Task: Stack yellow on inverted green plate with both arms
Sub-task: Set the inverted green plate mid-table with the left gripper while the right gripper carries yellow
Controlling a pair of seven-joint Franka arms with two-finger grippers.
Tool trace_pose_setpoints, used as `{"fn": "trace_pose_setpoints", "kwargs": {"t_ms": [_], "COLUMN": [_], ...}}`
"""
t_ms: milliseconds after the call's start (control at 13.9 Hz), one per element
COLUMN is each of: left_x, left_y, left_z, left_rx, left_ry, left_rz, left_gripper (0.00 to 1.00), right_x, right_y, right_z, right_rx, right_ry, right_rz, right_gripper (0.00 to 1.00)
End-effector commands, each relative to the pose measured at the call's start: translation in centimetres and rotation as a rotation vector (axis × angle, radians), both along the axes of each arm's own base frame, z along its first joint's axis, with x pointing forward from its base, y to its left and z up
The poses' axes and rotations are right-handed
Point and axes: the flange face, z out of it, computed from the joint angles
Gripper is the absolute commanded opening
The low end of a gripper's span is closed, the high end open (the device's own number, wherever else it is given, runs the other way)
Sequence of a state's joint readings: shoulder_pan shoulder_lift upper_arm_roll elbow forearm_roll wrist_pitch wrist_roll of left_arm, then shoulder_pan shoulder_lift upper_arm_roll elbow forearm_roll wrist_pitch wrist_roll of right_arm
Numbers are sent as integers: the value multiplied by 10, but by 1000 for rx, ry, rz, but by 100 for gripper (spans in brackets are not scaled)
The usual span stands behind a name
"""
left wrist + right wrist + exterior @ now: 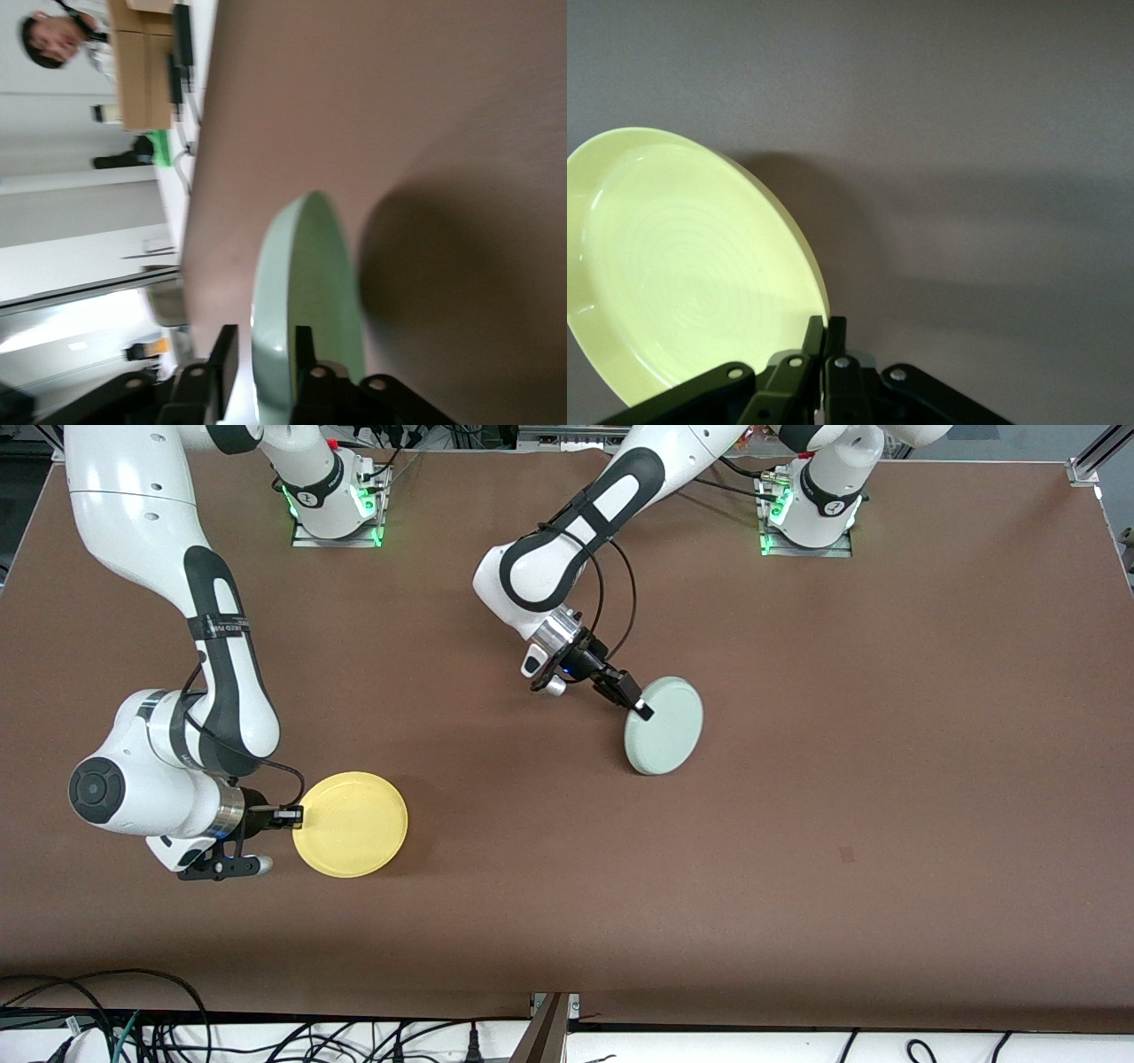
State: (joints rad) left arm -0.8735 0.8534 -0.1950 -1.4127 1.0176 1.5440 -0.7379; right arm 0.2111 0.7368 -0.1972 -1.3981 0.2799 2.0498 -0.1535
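The yellow plate is right side up toward the right arm's end of the table. My right gripper is shut on its rim. In the right wrist view the plate tilts up from the gripper and casts a shadow on the table. The pale green plate is near the table's middle, tilted, with its underside facing up. My left gripper straddles its rim. In the left wrist view the gripper has one finger against the plate and the other finger standing off it with a gap.
The brown table holds only the two plates. The arm bases stand along the table's edge farthest from the front camera. Cables hang below the edge nearest it.
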Motion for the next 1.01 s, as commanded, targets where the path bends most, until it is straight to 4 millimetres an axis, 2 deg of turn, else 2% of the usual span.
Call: {"fn": "trace_pose_setpoints", "kwargs": {"t_ms": [0, 216, 288, 431, 575, 719, 791, 935], "left_x": [15, 28, 38, 74, 90, 124, 146, 196], "left_y": [-21, -33, -32, -15, -6, 26, 49, 122], "left_z": [12, 43, 55, 83, 79, 85, 105, 161], "left_rx": [-175, -339, -417, -562, -681, -768, -811, -891], "left_ry": [63, 124, 154, 195, 243, 288, 313, 361], "left_rz": [101, 192, 240, 317, 380, 474, 485, 467], "left_gripper": [100, 100, 100, 100, 100, 100, 100, 100], "right_x": [0, 0, -1, -3, -3, -4, -4, -6], "right_y": [2, 4, 7, 10, 11, 16, 21, 38], "right_z": [9, 9, 9, 8, 8, 8, 8, 9], "right_rx": [26, 27, 25, 24, 24, 25, 22, 17], "right_ry": [5, 5, 10, 30, 30, 30, 34, 43], "right_rz": [-4, -5, -14, -30, -30, -28, -47, -88], "right_gripper": [0, 0, 0, 0, 0, 0, 0, 0]}}
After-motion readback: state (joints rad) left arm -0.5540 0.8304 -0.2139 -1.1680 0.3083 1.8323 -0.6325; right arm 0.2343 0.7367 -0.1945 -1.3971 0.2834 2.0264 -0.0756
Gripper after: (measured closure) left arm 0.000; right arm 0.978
